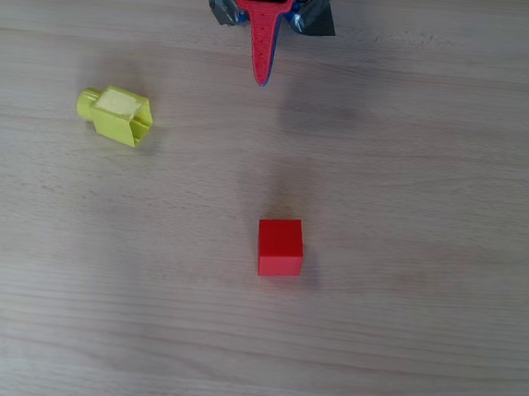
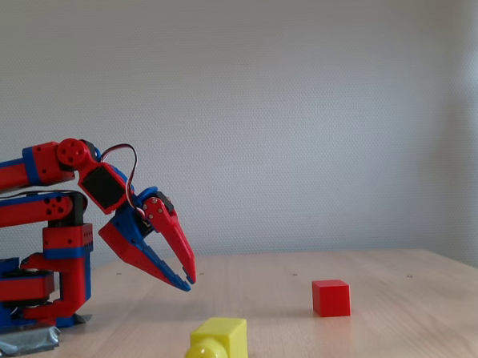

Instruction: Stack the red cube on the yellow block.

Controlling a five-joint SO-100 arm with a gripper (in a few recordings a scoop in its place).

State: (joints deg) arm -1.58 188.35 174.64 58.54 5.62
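Note:
The red cube (image 1: pixel 280 247) (image 2: pixel 331 297) rests on the wooden table, right of centre in the overhead view. Over at the left lies the yellow block (image 1: pixel 119 115) (image 2: pixel 220 345), its round stub pointing left in the overhead view and toward the camera in the fixed view. My red-and-blue gripper (image 1: pixel 260 75) (image 2: pixel 187 283) hangs near the arm's base, fingers pointing down and held above the table. Its fingers are closed together with nothing between them. It is well apart from both the cube and the block.
The arm's base (image 2: pixel 36 294) sits at the table's far edge in the overhead view, fixed down with grey tape (image 1: pixel 314 17). A plain wall stands behind the wooden table (image 1: pixel 400 340).

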